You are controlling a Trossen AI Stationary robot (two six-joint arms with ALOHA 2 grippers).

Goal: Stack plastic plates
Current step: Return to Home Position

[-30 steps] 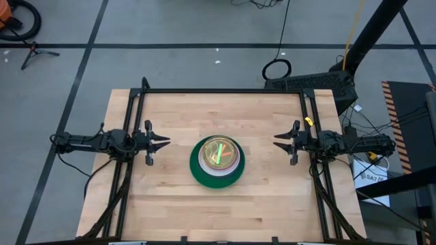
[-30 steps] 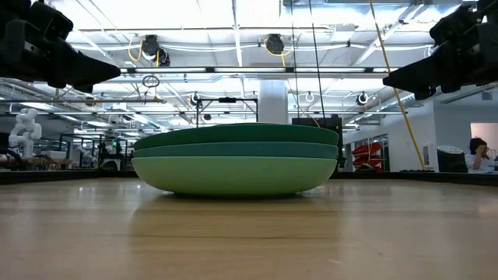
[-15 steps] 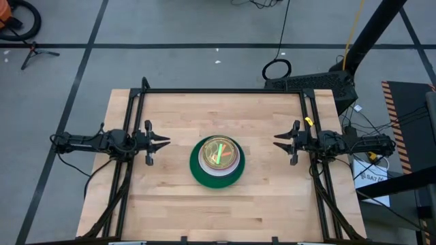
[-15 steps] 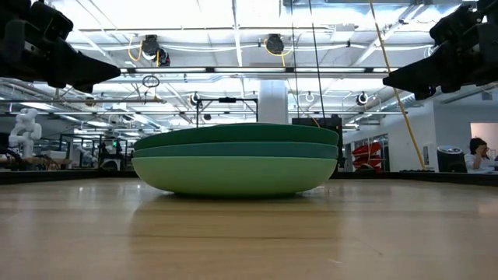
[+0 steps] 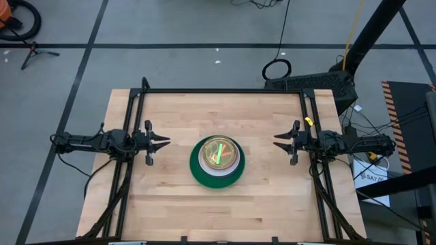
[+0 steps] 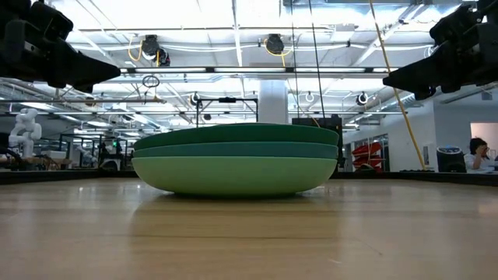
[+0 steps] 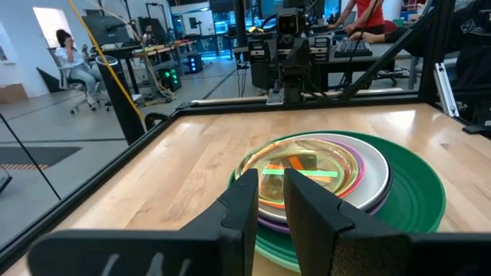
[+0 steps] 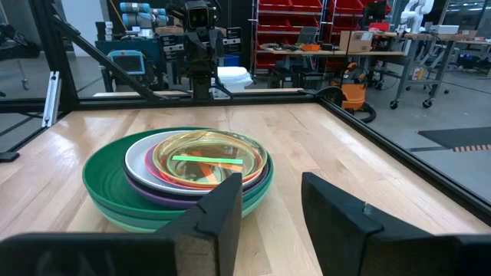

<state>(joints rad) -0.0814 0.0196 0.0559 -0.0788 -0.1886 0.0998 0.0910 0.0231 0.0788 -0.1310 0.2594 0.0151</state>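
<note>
Both arms lie stretched out level, one over each side of the bench [image 5: 170, 204], pointing at each other across the middle. The left gripper [image 5: 163, 142] hangs above the wood just inside the left edge. Its fingers [image 7: 244, 201] are drawn close, with only a narrow slot between them and nothing in it. The right gripper [image 5: 279, 143] mirrors it just inside the right edge, its own pair set a good deal wider and also holding nothing.

The stack of plastic plates [image 5: 216, 160] sits in the middle of the bench, well apart from both grippers. Bare wood runs all round it out to the black frame rails [image 5: 225, 90] along the edges, and neither arm overhangs it.

From table height you see what the overhead camera hides. Three big plates are nested: the mint plate [image 6: 233, 175] sits on the wood, the teal plate [image 6: 233, 150] in it, and the dark green plate [image 6: 233, 134] on top. Both grippers sit high in the upper corners of that view, clear of the stack. The smaller plates are lost behind the green rim there.

The wrist cameras show them: a white plate [image 8: 136, 165] and a purple plate [image 8: 157, 196] inside the green. Translucent small ones lie in those, the top one a yellow plate [image 8: 211, 157].
</note>
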